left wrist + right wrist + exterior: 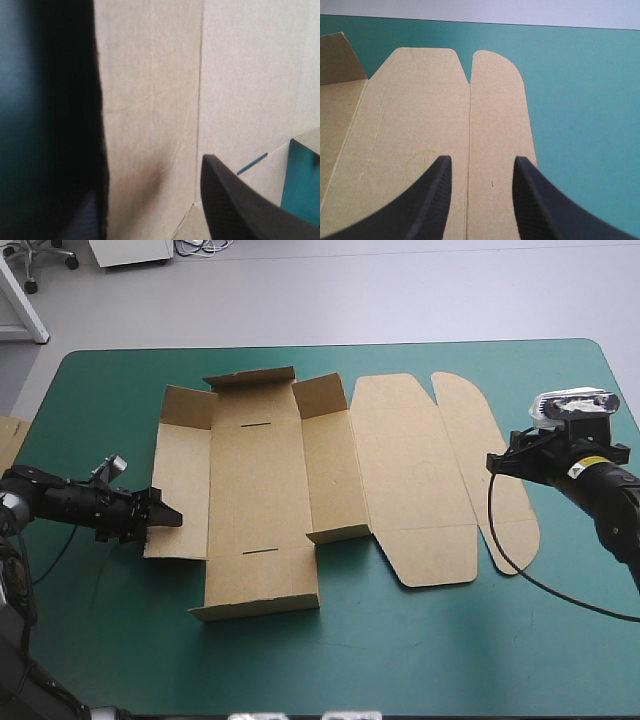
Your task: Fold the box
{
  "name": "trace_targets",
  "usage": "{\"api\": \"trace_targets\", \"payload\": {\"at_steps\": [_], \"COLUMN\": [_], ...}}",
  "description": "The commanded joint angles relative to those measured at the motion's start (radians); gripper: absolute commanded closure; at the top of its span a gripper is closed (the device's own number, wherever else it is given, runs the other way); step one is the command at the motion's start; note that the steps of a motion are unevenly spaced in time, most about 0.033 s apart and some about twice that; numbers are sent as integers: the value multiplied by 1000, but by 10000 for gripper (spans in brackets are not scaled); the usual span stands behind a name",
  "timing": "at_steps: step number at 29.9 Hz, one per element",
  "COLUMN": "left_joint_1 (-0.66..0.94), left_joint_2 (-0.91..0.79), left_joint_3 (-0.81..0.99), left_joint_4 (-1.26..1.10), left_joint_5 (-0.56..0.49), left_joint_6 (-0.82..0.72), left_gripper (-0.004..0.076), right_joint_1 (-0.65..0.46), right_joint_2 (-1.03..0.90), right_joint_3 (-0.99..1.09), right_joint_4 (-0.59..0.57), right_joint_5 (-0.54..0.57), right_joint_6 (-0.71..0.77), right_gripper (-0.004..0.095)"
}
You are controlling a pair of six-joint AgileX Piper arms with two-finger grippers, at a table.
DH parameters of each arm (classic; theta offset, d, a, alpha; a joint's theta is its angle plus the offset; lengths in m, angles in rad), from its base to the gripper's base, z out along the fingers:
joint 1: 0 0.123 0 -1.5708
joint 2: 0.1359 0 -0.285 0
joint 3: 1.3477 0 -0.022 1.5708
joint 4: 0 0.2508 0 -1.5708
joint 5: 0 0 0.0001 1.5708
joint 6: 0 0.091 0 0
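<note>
At the box (255, 490) edge, the left gripper (170, 517), whole only from above.

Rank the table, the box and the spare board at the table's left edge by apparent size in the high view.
Largest to smallest:
1. table
2. box
3. spare board, though only an edge of it shows, so its full size cannot be told.

One brown box (255, 490) lies on one counter (420, 665) under one teal-green cover (100, 390). Two robot arms reach over it, the left arm (60, 502) and the right arm (600, 480), each with one pair of black jaws. One other edge of board (8, 440) shows at the counter's left.
</note>
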Motion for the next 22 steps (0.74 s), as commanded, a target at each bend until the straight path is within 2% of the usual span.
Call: {"api": "trace_targets", "payload": {"at_steps": [1, 4, 10, 15, 22], "left_joint_1": [-11, -36, -82, -84, -126], "left_joint_2": [-39, -39, -39, -39, -50], "left_joint_3": [-25, -25, -25, -33, -176], "left_joint_4": [-56, -54, -36, -36, 51], "left_joint_5": [69, 52, 25, 24, 63], "left_joint_6": [2, 2, 2, 9, -9], "left_gripper": [429, 498, 584, 732, 734], "right_joint_1": [-9, -9, -9, -9, -9], "right_joint_2": [-14, -14, -14, -14, -14], "right_joint_3": [-35, -35, -35, -35, -35], "right_joint_4": [2, 0, 0, 0, -4], "right_joint_5": [-70, -70, -71, -72, -92], "right_joint_6": [-17, -17, -17, -20, -25], "right_gripper": [537, 537, 537, 564, 564]}}
